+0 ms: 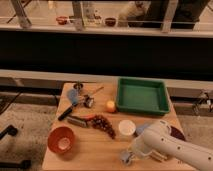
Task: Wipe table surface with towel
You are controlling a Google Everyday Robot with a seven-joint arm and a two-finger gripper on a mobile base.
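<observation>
The light tan table surface (95,150) fills the middle of the camera view. My white arm comes in from the lower right. The gripper (127,158) is low over the table near its front edge, just in front of the white cup (126,127). A pale grey-blue bit of cloth, apparently the towel (123,156), shows at the gripper's tip on the tabletop. The arm hides most of it. I cannot tell whether it is held.
A green tray (142,96) stands at the back right. An orange bowl (61,140) is at the front left. Dark red grapes (102,124), a yellow fruit (110,106), a black-handled knife (65,113), a metal cup (89,102) and a blue piece (74,96) lie mid-left. A dark plate (178,134) sits behind the arm.
</observation>
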